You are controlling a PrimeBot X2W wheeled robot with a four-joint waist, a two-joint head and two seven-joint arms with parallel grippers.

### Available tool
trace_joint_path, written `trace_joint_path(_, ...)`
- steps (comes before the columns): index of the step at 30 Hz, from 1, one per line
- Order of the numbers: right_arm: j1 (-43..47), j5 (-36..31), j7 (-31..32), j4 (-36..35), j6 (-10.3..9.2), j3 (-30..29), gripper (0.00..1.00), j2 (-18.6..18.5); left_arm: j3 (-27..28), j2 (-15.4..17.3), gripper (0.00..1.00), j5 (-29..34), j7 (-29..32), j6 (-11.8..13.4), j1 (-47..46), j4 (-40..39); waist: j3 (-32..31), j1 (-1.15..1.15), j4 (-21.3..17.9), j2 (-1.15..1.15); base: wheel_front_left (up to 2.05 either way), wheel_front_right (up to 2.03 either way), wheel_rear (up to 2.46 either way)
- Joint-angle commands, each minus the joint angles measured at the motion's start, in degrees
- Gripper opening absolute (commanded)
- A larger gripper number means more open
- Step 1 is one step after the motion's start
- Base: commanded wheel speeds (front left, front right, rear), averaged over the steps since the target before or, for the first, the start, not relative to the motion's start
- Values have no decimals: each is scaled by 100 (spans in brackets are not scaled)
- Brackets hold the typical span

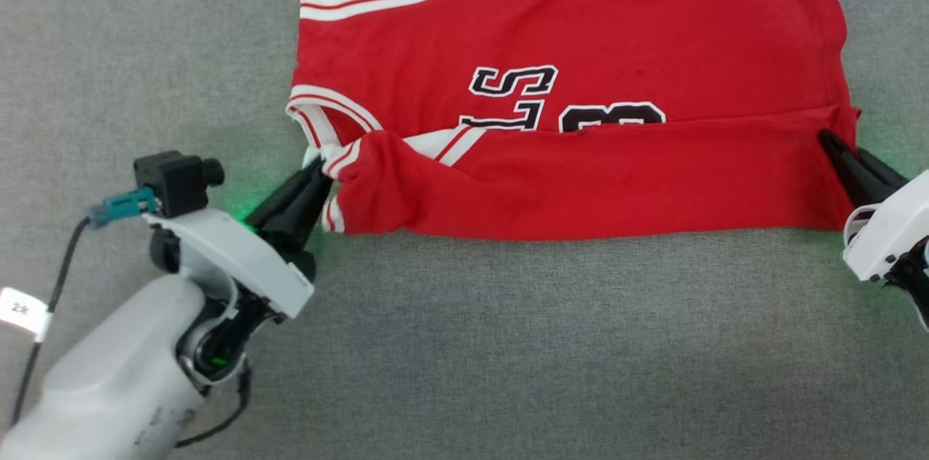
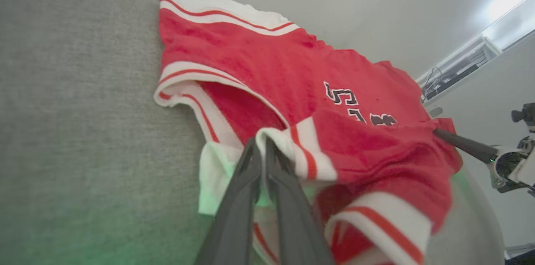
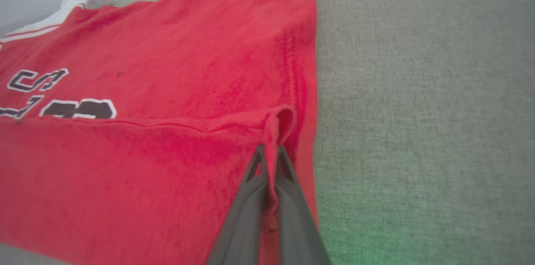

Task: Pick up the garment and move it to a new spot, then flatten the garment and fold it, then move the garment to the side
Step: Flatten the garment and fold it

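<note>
Garment (image 1: 580, 32) lies on the grey surface (image 1: 508, 344), near edge doubled over the lettering, with left gripper (image 1: 318, 171) and right gripper (image 1: 829, 141) each pinched tight on a flap corner (opposite ends, probably so the fold lands straight).

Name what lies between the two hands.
The garment, its near edge folded over, stretches from the left hand to the right hand; the head view shows it.

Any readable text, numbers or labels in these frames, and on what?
"S": black, white-edged print on the red jersey; the letter before it is unclear.
Print below it: cut off by the fold, unreadable.
"2": on the white cable tag; the next mark is too small to read.
</note>
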Motion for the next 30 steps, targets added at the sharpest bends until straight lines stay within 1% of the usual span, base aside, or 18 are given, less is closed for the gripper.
trace_joint_path(1, -44, -63, -63, 18, -9, 40, 91, 13, -58, 95, 100, 10, -18, 14, 10, 92, -77, 0, 4, 0, 0, 0, 0)
trace_joint_path(2, -41, -73, -110, 43, -9, 71, 100, 1, -113, 139, 100, 57, -30, 13, -46, 94, -133, 0, 10, 0, 0, 0, 0)
trace_joint_path(5, 55, -56, -264, 82, -9, 66, 100, -36, -233, 383, 100, 169, -34, 11, -216, 54, -333, 0, 56, 0, 0, 0, 0)
trace_joint_path(7, 122, -53, -349, 89, -9, 36, 100, -74, -311, 589, 100, 218, 109, 11, -299, 15, -464, 0, 91, 0, 0, 0, 0)
trace_joint_path(9, 187, -37, -411, 79, -9, -1, 100, -77, -386, 787, 100, 293, 358, 13, -412, -65, -584, 0, 119, 0, 0, 0, 0)
trace_joint_path(12, 241, -12, -461, 21, -9, -88, 100, -64, -469, 1056, 100, 315, 885, 157, -604, -275, -712, 0, 150, 0, 0, 0, 0)
trace_joint_path(15, 312, -35, -433, -44, -9, -92, 100, -24, -585, 1212, 100, 141, 1658, 501, -692, -721, -775, 0, 157, 0, 0, 0, 0)
trace_joint_path(18, 297, -78, -378, -146, -9, -93, 100, 13, -743, 1343, 100, -257, 2629, 842, -646, -1274, -781, 0, 121, 0, 0, 0, 0)
trace_joint_path(20, 283, -105, -341, -212, -9, -96, 100, 41, -851, 1421, 100, -483, 3153, 1029, -604, -1643, -742, 0, 69, 0, 0, 0, 0)
trace_joint_path(23, 244, -126, -324, -325, -9, -107, 100, 78, -980, 1469, 100, -651, 3630, 1297, -559, -1860, -657, 0, -30, 0, 0, 0, 0)
trace_joint_path(25, 230, -137, -316, -381, -9, -113, 100, 98, -985, 1375, 100, -774, 3723, 1424, -531, -1797, -590, 0, -114, 0, 0, 0, 0)
trace_joint_path(27, 217, -145, -285, -426, -9, -109, 100, 91, -936, 1257, 100, -964, 3749, 1497, -460, -1554, -528, 0, -199, 0, 0, 0, 0)
trace_joint_path(30, 159, -162, -276, -478, -9, -123, 100, 97, -959, 1132, 100, -1066, 3806, 1483, -427, -983, -439, 0, -349, 0, 0, 0, 0)
